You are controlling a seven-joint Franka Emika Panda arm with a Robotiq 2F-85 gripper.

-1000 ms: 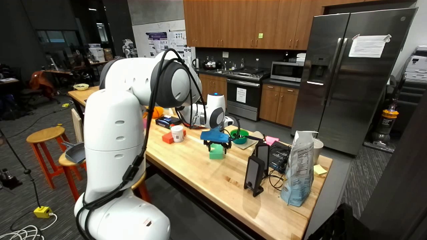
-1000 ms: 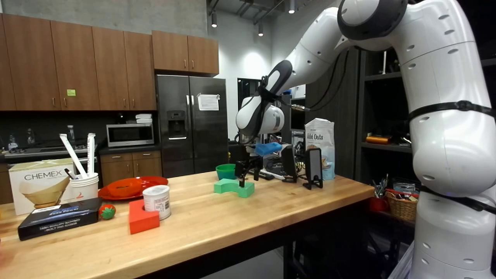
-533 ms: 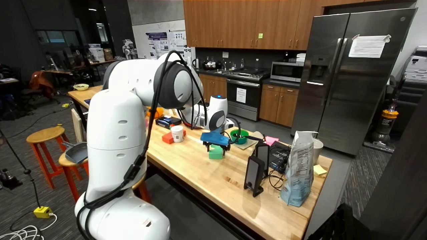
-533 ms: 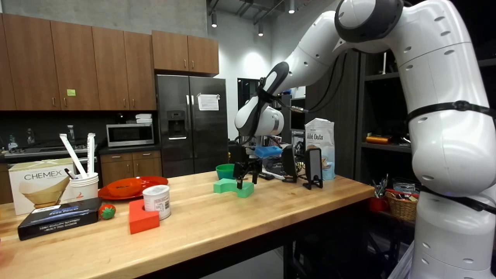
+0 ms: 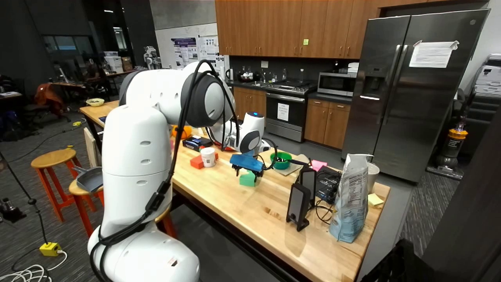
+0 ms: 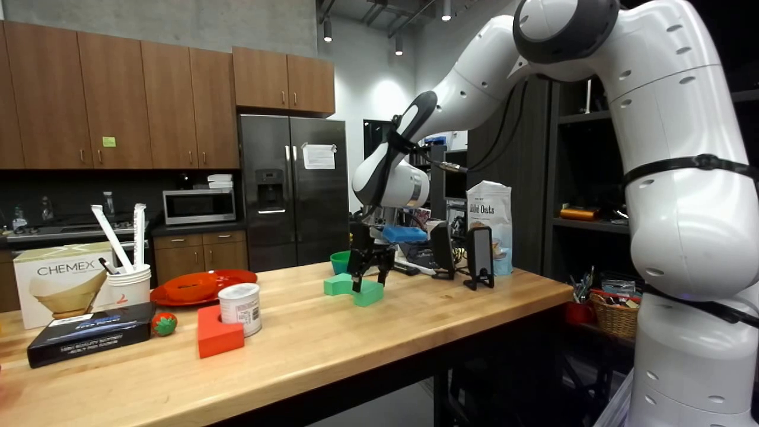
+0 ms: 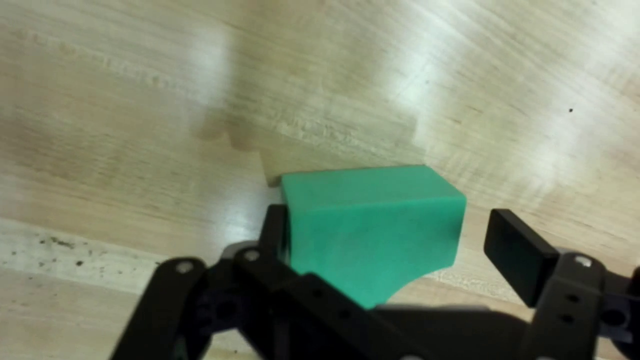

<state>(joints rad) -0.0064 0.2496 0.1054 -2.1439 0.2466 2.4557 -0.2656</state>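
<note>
One green block (image 6: 370,292) lies flat on the table (image 6: 296,341), right of the tub (image 6: 240,308) in both exterior views. In an exterior view its long axis runs nearly crosswise, right end nearer the viewer, the curved notch facing the tub's side. The gripper (image 7: 390,227) straddles that end, its two fingers (image 7: 520,257) well parted: in the wrist view one stands close against the block, contact unclear; a gap separates the other from it, so nothing is gripped. One red block (image 6: 220,338) sits just beside the tub, curving partly round it. Right of the tub are one green bowl (image 6: 340,263), two speakers (image 6: 481,255) and one bag (image 6: 492,204); left of it, one strawberry (image 6: 164,324).
</note>
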